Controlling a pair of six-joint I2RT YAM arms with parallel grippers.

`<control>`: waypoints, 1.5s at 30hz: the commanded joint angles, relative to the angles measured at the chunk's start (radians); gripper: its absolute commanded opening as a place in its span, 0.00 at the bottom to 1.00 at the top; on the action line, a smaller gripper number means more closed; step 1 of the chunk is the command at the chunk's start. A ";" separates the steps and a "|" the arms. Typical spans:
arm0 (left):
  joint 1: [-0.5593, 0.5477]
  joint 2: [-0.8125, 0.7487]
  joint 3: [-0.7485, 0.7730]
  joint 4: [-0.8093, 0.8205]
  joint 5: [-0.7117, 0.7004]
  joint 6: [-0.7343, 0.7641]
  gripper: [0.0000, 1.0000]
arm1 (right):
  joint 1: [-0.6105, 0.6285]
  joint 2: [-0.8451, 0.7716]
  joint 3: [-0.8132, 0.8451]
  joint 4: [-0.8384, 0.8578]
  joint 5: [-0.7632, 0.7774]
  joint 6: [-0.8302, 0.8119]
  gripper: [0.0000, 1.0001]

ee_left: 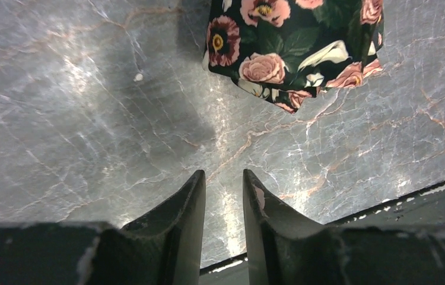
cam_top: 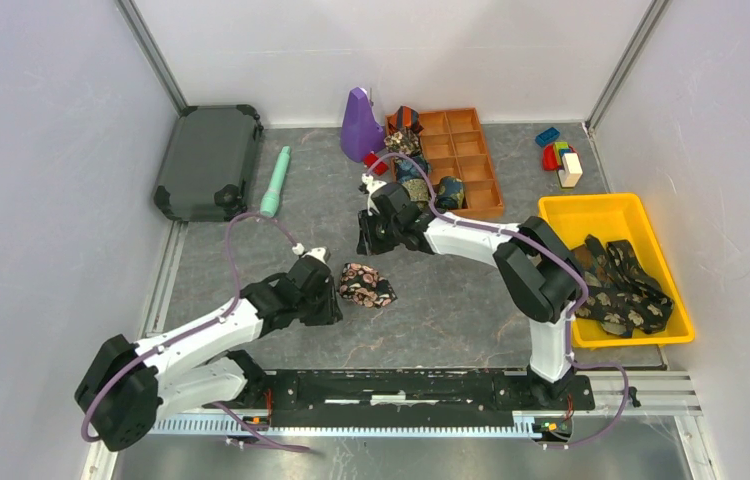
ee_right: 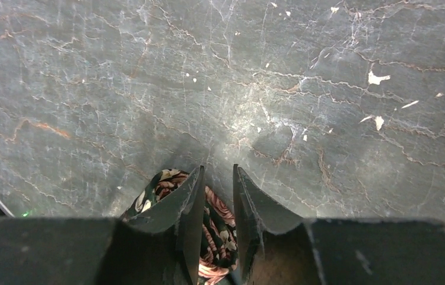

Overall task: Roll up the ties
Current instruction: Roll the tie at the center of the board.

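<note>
No text, label, brand, number or sign can be read in any view. The tie (ee_left: 294, 47) lying on the tabletop (ee_left: 89, 148) carries only a floral print, without lettering.

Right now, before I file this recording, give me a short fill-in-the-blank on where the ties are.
1. The loose ties lie piled in the ___ bin.
2. Rolled ties sit in the ___ compartment tray.
3. The floral tie on the table lies just ahead of the ___ gripper.
Missing: yellow; orange; left.
</note>
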 commanded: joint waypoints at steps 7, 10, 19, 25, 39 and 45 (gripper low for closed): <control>-0.026 0.117 -0.029 0.245 0.040 -0.120 0.34 | -0.004 0.046 0.060 -0.023 -0.024 -0.057 0.29; -0.039 0.150 -0.006 0.258 0.011 -0.128 0.34 | -0.003 0.048 0.036 -0.014 -0.038 -0.058 0.28; -0.067 0.214 0.055 0.260 -0.077 -0.139 0.33 | 0.006 0.028 -0.042 0.025 -0.069 -0.046 0.27; -0.086 0.236 0.061 0.286 -0.149 -0.161 0.33 | 0.014 0.011 -0.110 0.074 -0.087 -0.020 0.26; -0.175 0.244 0.062 0.310 -0.380 -0.262 0.33 | 0.029 -0.026 -0.179 0.107 -0.092 0.018 0.26; -0.189 0.238 0.052 0.332 -0.429 -0.287 0.34 | 0.035 -0.036 -0.199 0.107 -0.081 0.037 0.25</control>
